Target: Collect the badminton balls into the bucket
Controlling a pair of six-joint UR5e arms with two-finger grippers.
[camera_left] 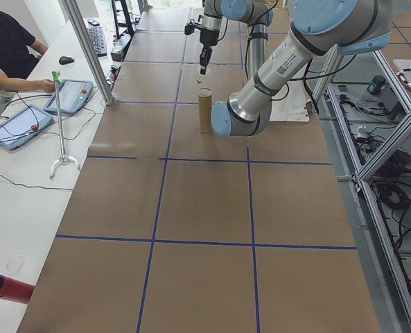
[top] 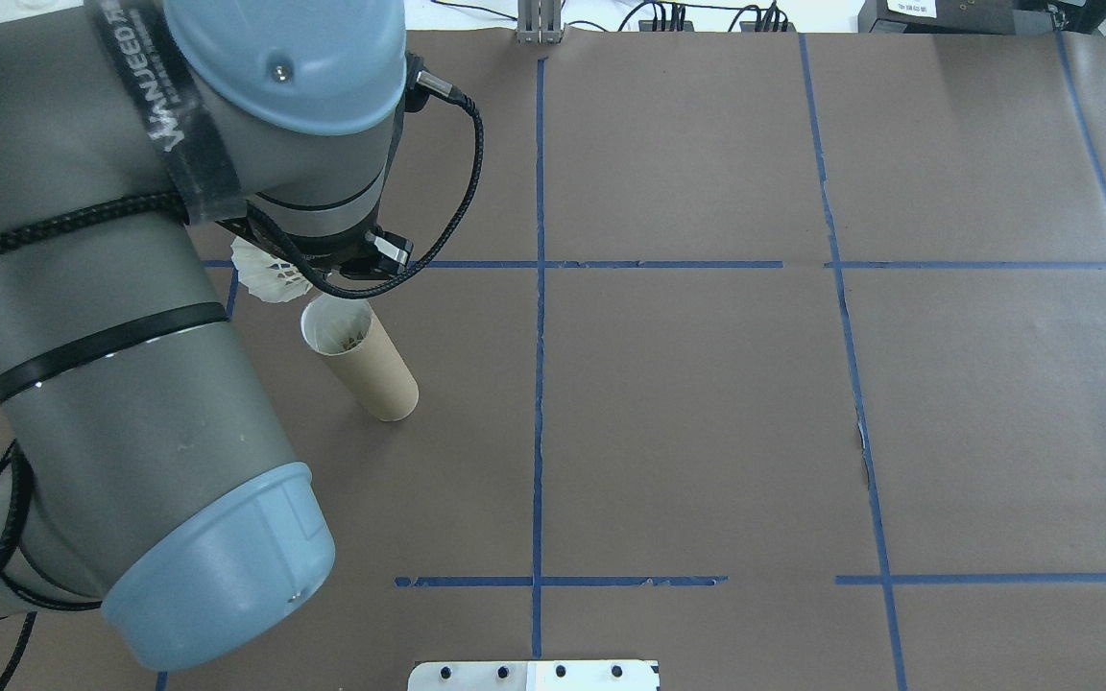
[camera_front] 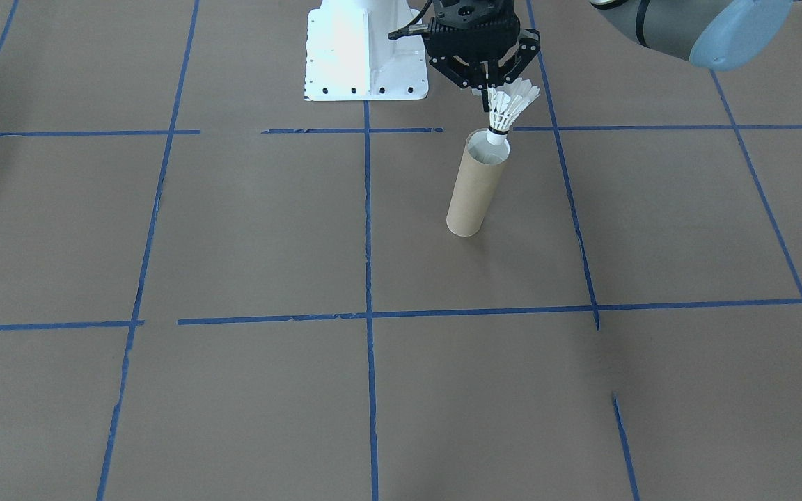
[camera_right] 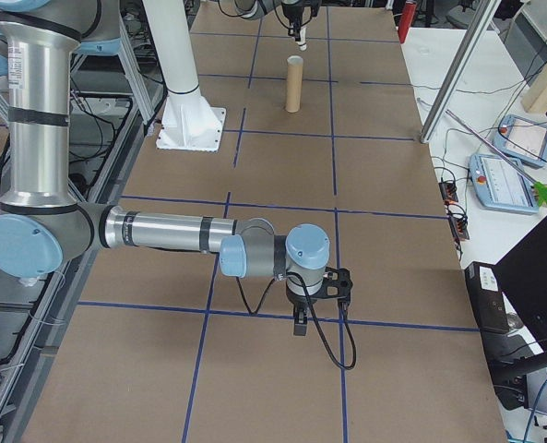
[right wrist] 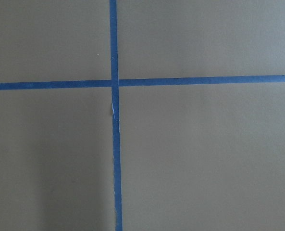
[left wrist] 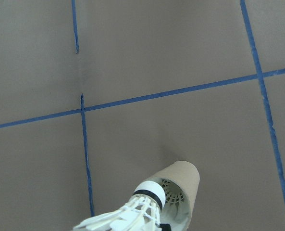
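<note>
My left jaws [camera_front: 490,89] are clenched on the feather skirt of the shuttlecock [camera_front: 509,108], which hangs cork-down with its rounded tip at the mouth of the bucket [camera_front: 476,184]. In the front view the cork sits toward the 1 o'clock edge of the opening rather than over its middle, and the shuttlecock leans, feathers splayed out toward 2 o'clock. The wrist view shows another shuttlecock already inside the bucket's white bore.

What could go wrong from here, as I judge it: the cork is so near the rim that letting go now might catch it on the cardboard edge, so it tips out onto the table [camera_front: 234,243]. The bucket is tall and narrow and stands free — a sideways nudge from me or from the skirt could topple it. The tilt could also wedge the feathers across the mouth instead of sliding in. I would centre and straighten before releasing.

My right jaws [camera_right: 298,325] hang low over the table well away, at the far end from the bucket; only the right-side view shows them, so I cannot tell whether they are parted or closed.

The table is covered in brown paper marked into squares by blue tape [camera_front: 367,223]. The white robot base [camera_front: 366,52] stands at about 10 o'clock from the bucket in the front view. Along the side bench a person [camera_left: 7,52] sits near teach pendants [camera_left: 70,96] — clear of my reach.
</note>
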